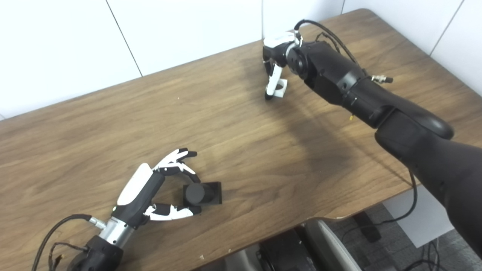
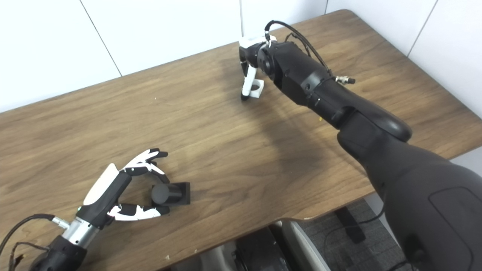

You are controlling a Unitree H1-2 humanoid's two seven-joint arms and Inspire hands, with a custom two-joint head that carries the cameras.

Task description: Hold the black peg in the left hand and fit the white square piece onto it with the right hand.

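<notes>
The black peg, a short cylinder on a square base, stands upright on the wooden table near the front edge. My left hand holds it, fingers behind it and thumb in front, with no clear gaps. The white square piece, with a round hole, sits on the table at the far side. My right hand reaches down over it from above. One white finger stands against its near-left side. The wrist hides the other fingers, so the grip is not visible.
The table's front edge curves inward at the bottom centre, with a chair and cables below it. A white wall runs along the far edge. My right forearm spans the right half of the table.
</notes>
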